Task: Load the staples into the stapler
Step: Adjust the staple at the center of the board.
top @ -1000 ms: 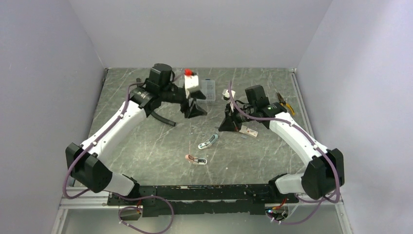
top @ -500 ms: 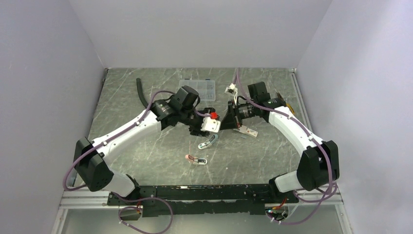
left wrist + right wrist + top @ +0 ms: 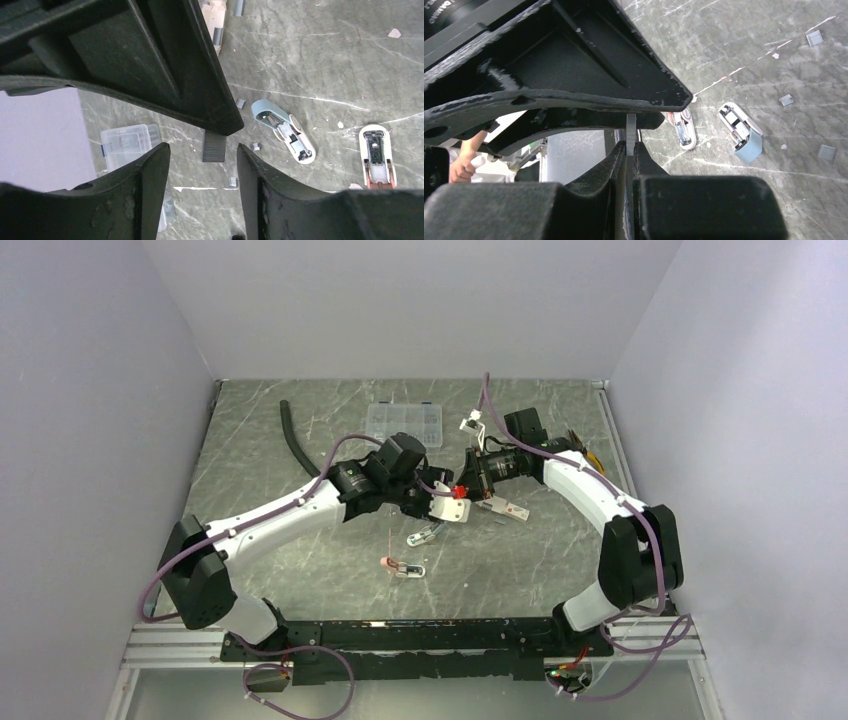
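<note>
You swung the open left tool (image 3: 202, 152) up to staples (image 3: 630, 131) pinched in the right tool (image 3: 630, 150); centring them mattered

left arm (image 3: 285, 515) stretched low and forward, right arm (image 3: 590, 485) folded in from its elbow, wrists almost tip to tip — left gripper (image 3: 202, 150) gaping wide, right gripper (image 3: 629, 147) pinched flat on the staples (image 3: 630, 131).
</note>
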Controlling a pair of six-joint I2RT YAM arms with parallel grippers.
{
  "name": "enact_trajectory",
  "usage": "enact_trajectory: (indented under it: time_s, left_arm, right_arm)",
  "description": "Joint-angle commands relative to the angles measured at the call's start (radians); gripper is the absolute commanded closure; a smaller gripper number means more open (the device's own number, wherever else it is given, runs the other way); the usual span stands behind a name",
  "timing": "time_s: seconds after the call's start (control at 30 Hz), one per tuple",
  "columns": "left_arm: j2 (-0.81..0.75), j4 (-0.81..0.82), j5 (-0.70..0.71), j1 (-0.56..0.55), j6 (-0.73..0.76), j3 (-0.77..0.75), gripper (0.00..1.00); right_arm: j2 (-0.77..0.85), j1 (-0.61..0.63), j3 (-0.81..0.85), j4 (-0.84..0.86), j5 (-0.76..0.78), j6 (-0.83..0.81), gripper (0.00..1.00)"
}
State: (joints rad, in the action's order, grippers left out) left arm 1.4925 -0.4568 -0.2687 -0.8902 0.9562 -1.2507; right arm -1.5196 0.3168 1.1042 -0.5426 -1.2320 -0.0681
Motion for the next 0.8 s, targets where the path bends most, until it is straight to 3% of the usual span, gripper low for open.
enact_trajectory:
  time_s: [0.0,0.13,0.77]
  left_arm:
    - [-0.009,0.051,0.053,-0.018,0.021,-0.005,0.46]
    - [-0.011,0.029,0.043,-0.026,0.025,-0.012,0.53]
    - [0.023,0.033,0.077,-0.045,0.006,-0.043,0.67]
  right_arm:
    - [-0.017,-0.011,0.019,0.038,-0.054,0.01,1.0]
    - [-0.027,-0.026,0.016,0.057,-0.067,0.03,1.0]
    - [-0.046,-0.048,-0.002,0.093,-0.089,0.064,1.0]
